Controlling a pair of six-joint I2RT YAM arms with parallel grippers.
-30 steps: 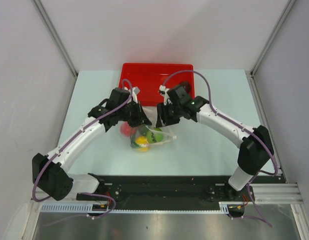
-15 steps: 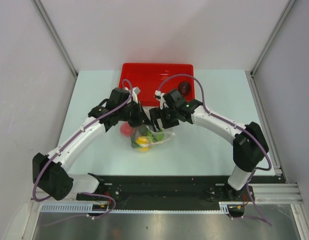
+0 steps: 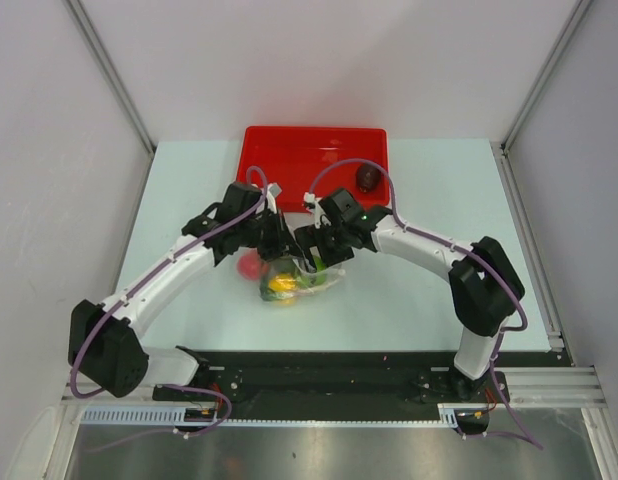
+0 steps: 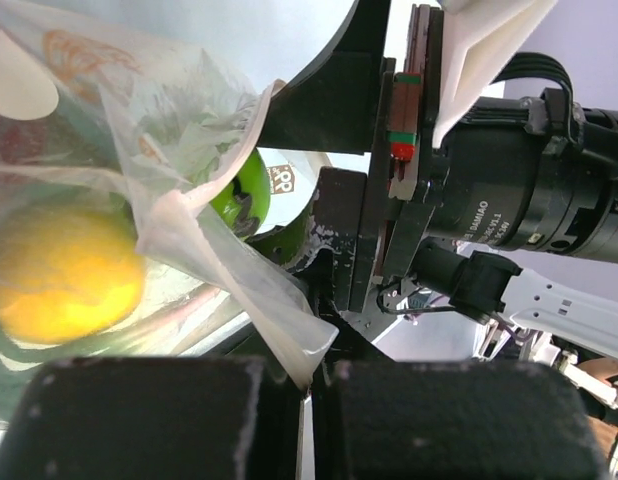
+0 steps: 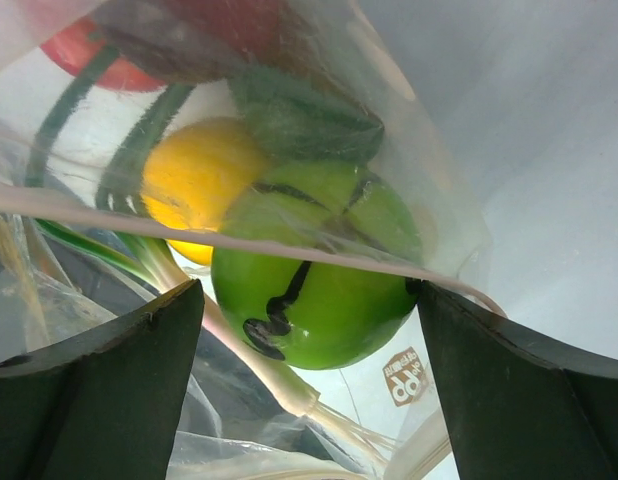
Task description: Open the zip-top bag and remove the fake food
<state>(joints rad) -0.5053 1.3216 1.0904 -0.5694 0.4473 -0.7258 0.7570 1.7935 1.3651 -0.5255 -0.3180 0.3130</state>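
Holding green ball (image 5: 309, 290) and yellow ball (image 5: 194, 180), zip-top bag (image 4: 189, 230) pinched in left fingers (image 4: 139, 420), right fingers (image 5: 89, 400) spread; maroon fruit (image 3: 367, 177) in tray (image 3: 289, 152).

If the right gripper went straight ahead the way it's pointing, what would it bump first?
Probably the green ball, straight ahead between the open right gripper's fingers. The clear bag's rim crosses in front, so plastic might touch first; depth is unclear.

motor housing (image 4: 519, 190): white print, illegible | zip-top bag (image 5: 319, 130): brown stamp (image 5: 404, 376), illegible
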